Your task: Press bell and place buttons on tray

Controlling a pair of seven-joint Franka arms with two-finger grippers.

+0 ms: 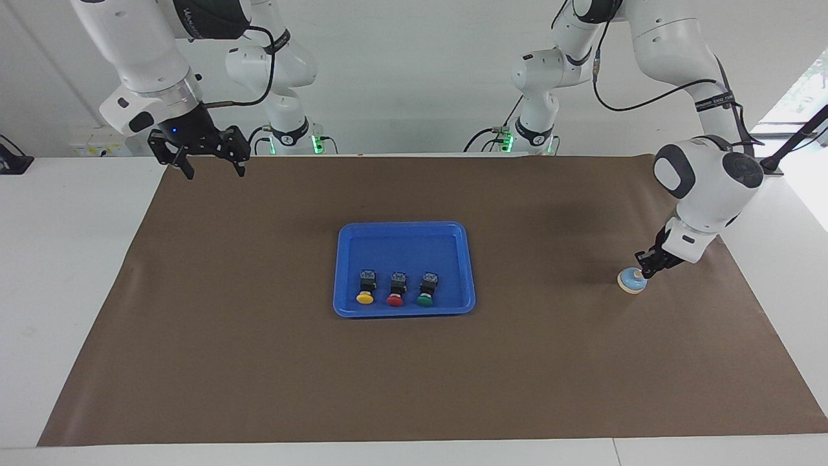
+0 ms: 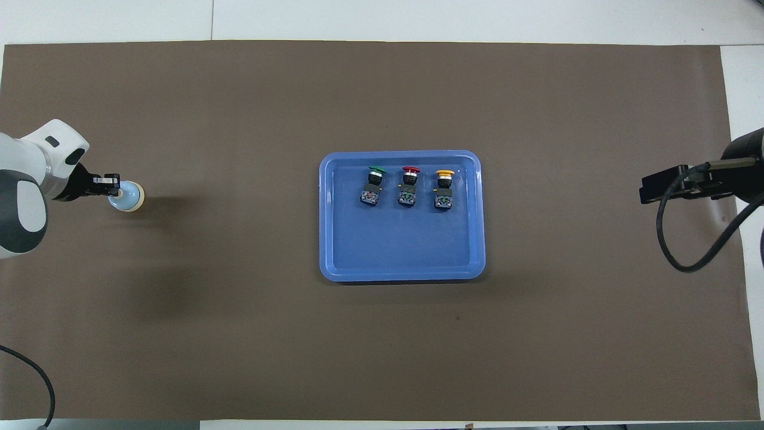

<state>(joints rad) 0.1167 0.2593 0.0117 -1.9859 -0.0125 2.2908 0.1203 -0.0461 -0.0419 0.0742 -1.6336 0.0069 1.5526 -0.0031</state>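
1. The bell (image 1: 631, 281) sits on the brown mat (image 1: 259, 362) toward the left arm's end of the tabletop (image 1: 71, 259), at about 9 o'clock from the tray in the overhead view, well apart from it.
2. The left gripper (image 1: 644, 274) is down at the top of the bell with its jaws closed together, the tip on or just above the knob; actual contact cannot be told.
3. The tray (image 1: 404, 228) lies at the middle of the mat.
4. Inside it, three buttons stand in a row along the rim farther from the robots: the yellow button (image 1: 366, 288), the red button (image 1: 396, 289) and the green button (image 1: 427, 289), caps pointing to 12 o'clock in the overhead view.
5. The right gripper (image 1: 210, 165) waits in the air over the mat's edge at the right arm's end, jaws spread wide and holding nothing.
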